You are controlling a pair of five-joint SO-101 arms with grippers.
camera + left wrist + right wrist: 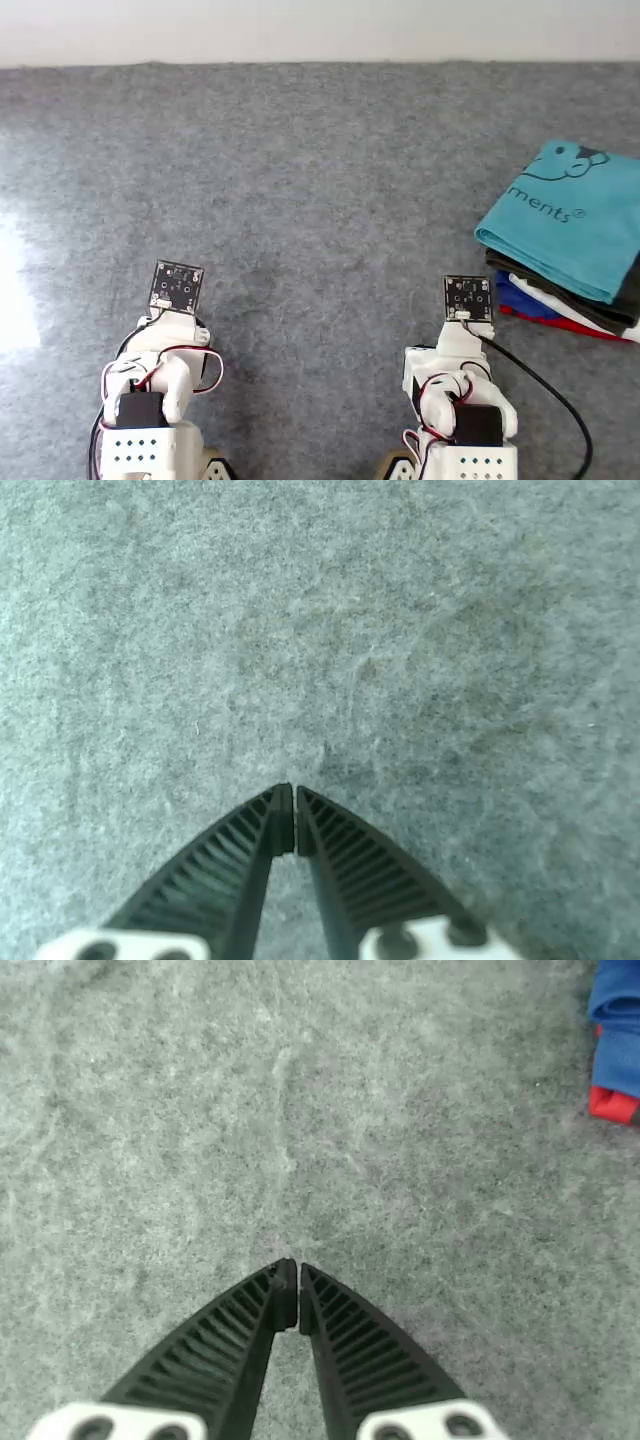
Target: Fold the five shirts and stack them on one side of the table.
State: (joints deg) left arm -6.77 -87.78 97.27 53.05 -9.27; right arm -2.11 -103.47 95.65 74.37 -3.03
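A stack of folded shirts (575, 235) lies at the table's right edge, a teal shirt (570, 215) on top, with black, white, blue and red layers under it. A blue and red corner of the stack (615, 1050) shows in the right wrist view. Both arms sit folded back at the near edge. My left gripper (294, 820) is shut over bare grey felt, holding nothing. My right gripper (298, 1295) is shut too, empty, a short way left of the stack.
Grey felt (300, 200) covers the whole table up to the white wall at the back. A black cable (545, 385) runs from the right arm toward the near right corner.
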